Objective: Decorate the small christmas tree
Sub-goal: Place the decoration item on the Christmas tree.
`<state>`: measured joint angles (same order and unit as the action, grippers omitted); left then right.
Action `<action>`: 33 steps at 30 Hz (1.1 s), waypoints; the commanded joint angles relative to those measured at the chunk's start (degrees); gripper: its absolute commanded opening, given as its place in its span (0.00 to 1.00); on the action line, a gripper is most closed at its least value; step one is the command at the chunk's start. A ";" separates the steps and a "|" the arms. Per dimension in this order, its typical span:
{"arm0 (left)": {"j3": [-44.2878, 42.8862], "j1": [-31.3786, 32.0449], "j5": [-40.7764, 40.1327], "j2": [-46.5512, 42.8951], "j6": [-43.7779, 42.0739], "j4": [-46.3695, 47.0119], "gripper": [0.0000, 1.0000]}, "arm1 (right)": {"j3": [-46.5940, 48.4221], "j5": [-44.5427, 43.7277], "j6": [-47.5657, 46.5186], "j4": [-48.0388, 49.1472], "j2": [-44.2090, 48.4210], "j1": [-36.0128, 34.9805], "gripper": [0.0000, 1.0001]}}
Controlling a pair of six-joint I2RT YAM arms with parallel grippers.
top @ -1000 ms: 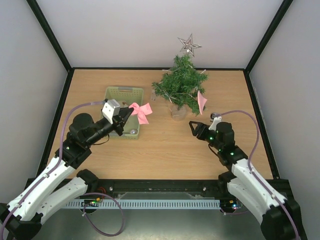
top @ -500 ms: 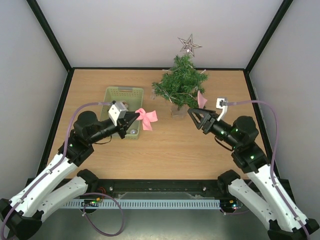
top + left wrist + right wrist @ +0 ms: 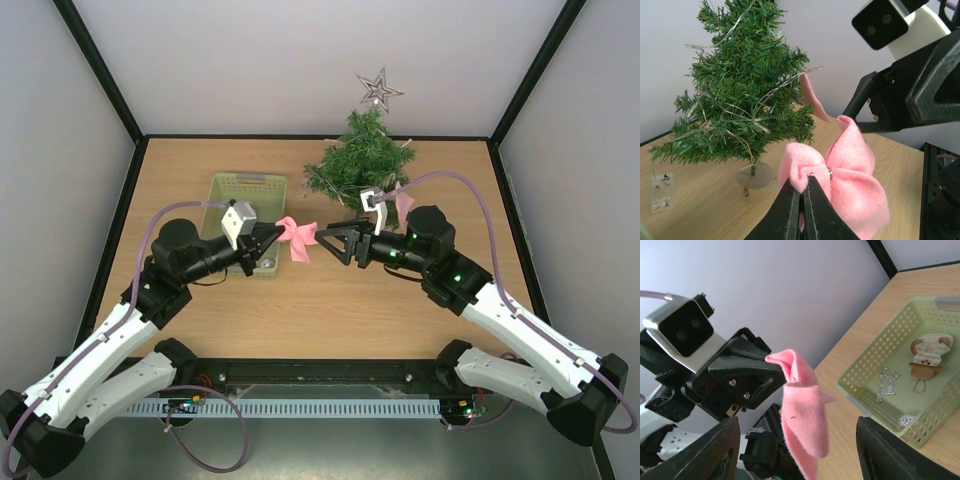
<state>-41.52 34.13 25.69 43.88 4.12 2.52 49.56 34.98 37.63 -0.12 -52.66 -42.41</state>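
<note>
**Pink bow held between the two grippers, in front of the tree**

The left gripper (image 3: pixel 801 196) is clenched on a pink bow (image 3: pixel 840 180). Its two dark fingers are pressed together on the left loop of the bow, close to the small metal knot in the middle. The bow is of felt; it stands up from the fingertips and its right loop hangs free.

The right gripper (image 3: pixel 330 248) points at the bow from the other side. Its jaws are spread wide and hold nothing. In the right wrist view the bow hangs in the space between the two fingers, and I cannot tell whether either finger touches it. In the top view the tips of both grippers are very near each other, with the bow between them, above the wooden table (image 3: pixel 330 310).

The small christmas tree (image 3: pixel 362 165) stands upright at the far middle of the table, behind the bow and apart from it. A thin light string runs through its branches, and a silver star (image 3: pixel 379 90) sits on its top. A second bow (image 3: pixel 403 203), also pink, hangs on its right side. The trunk stands in a clear round base (image 3: pixel 755 175), and a small clear battery box (image 3: pixel 662 190) lies on the table to the left of the base.

A pale green basket (image 3: pixel 246 185) lies left of the tree, beside the left arm. Inside are a small figure ornament (image 3: pixel 927 357), a silver word ornament (image 3: pixel 887 385) and a small silver ball (image 3: pixel 905 419).
</note>
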 commanded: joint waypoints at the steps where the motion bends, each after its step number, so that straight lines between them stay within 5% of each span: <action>1: -0.05 0.32 2.57 -0.36 1.51 3.70 0.02 | 1.96 -0.57 -3.74 2.92 -1.33 -1.65 0.62; 11: 0.85 0.41 3.92 -0.79 2.55 5.03 0.02 | 1.08 1.05 -3.62 6.92 -3.56 -2.04 0.46; 15: 0.77 0.41 3.93 -0.86 2.73 5.05 0.02 | 0.75 1.16 -4.83 7.84 -2.98 -2.03 0.06; 19: 0.54 0.44 3.26 -1.09 3.05 5.06 0.04 | 0.47 0.68 -8.20 7.03 -1.83 -2.01 0.02; 33: -1.32 0.41 -5.94 -2.64 -0.22 -0.80 0.86 | 14.96 -22.48 -34.36 -11.53 -1.83 -1.89 0.02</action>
<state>-41.32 34.24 23.49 42.48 6.26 3.70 59.42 23.11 12.43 -5.34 -53.30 -44.03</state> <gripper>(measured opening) 0.735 0.018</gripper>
